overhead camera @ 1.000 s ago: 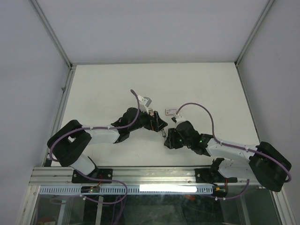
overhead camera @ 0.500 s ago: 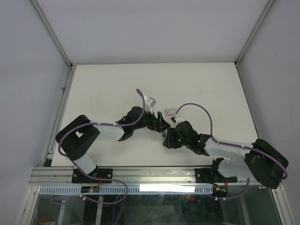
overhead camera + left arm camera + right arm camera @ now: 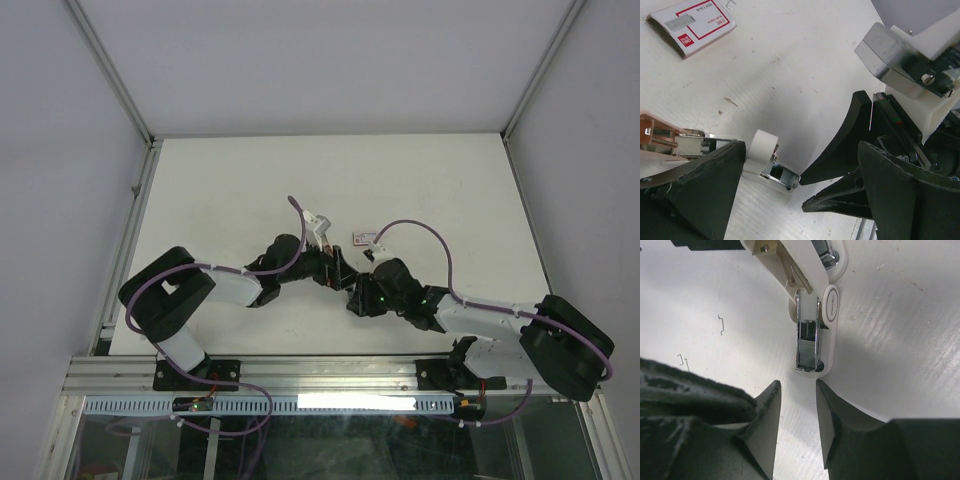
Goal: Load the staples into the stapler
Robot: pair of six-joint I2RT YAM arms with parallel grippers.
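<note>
Right wrist: stapler (image 3: 831, 310) open, staple strip (image 3: 807, 342) in channel; right pincer (image 3: 797, 387) narrow, empty; left pincer (image 3: 772, 175) wide, astride stapler. Next, probably closing it.

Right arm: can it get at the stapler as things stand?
Probably yes. The right gripper sits just short of the stapler, jaws partly open and empty, with only table surface between them. The open left gripper crowds the stapler's other end, though.
</note>
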